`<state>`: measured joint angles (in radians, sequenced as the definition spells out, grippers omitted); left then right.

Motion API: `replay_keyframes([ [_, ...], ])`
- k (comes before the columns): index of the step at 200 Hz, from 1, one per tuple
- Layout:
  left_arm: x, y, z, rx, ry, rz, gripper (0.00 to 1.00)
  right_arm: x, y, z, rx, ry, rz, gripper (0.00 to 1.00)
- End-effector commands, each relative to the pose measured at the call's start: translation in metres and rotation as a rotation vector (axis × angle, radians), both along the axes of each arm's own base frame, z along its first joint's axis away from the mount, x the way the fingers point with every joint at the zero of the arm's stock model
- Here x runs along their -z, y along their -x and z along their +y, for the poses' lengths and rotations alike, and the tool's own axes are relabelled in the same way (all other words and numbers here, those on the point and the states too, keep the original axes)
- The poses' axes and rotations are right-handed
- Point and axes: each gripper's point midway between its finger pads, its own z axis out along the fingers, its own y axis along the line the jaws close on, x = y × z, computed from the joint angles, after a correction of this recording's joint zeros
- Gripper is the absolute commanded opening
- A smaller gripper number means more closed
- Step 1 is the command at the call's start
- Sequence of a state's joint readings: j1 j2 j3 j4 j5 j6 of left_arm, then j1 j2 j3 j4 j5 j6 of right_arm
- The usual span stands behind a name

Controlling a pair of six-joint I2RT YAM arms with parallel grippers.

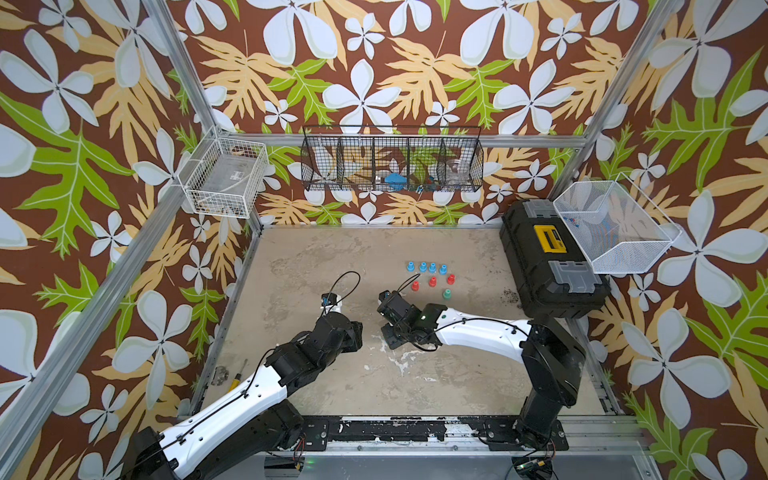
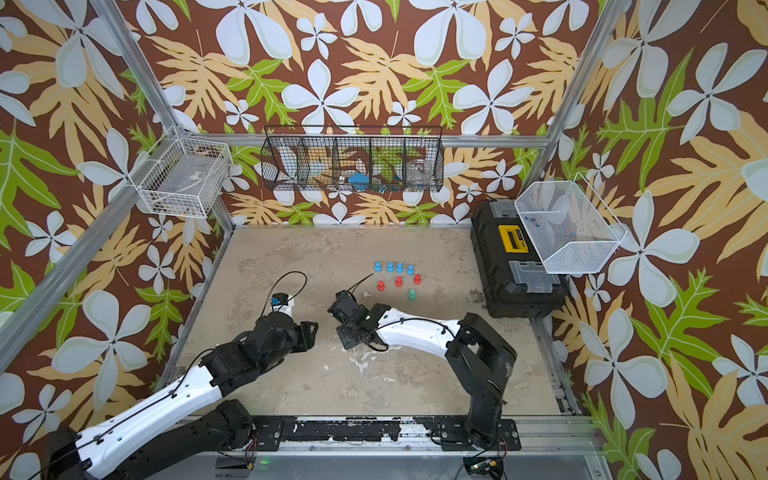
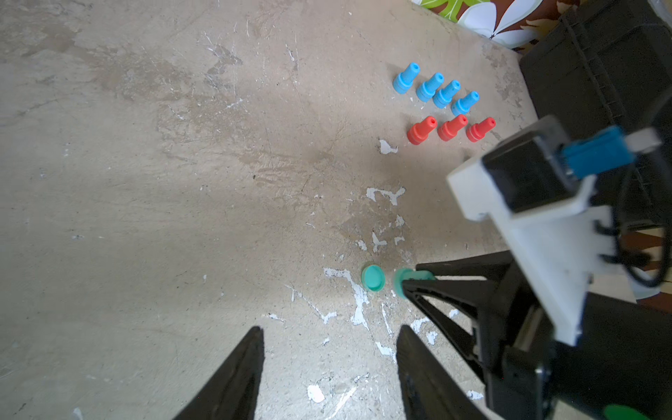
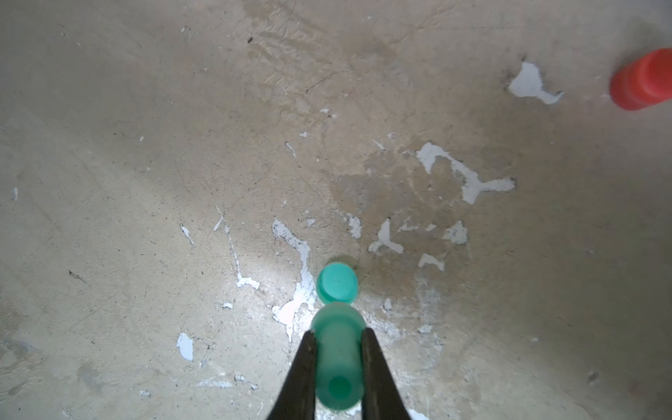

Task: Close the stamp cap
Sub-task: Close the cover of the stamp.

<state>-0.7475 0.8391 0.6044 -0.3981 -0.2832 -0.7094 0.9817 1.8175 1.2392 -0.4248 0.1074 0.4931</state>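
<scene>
near the counter's (image 1: pixel 332 257) centre, the right end effector (image 4: pixel 338 331) is clamped on a green stamp (image 4: pixel 338 363) by its narrow stem. the stamp's wide end points at the loose green cap (image 4: pixel 337 283), which lies flat on the counter just beside it, not yet fitted. the left end effector (image 3: pixel 329 329) hovers at about 9 o'clock from the right one, fingers apart and empty. four blue stamps (image 1: pixel 423 267) and three red stamps (image 1: pixel 432 281) stand at about 1 o'clock from the held stamp, a black toolbox (image 1: pixel 548 266) at 2 o'clock.
</scene>
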Motion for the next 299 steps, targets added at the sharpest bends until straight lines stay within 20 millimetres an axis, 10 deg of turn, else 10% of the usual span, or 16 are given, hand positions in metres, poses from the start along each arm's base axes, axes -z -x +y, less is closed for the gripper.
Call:
replay_keyframes([
  [1, 0.003, 0.003, 0.006, -0.013, -0.011, 0.01, 0.6, 0.006, 0.001, 0.004, -0.002, 0.021, 0.012, 0.09],
  [299, 0.004, 0.001, 0.012, -0.025, -0.007, 0.005, 0.6, 0.034, -0.007, 0.005, 0.013, 0.075, 0.013, 0.09],
])
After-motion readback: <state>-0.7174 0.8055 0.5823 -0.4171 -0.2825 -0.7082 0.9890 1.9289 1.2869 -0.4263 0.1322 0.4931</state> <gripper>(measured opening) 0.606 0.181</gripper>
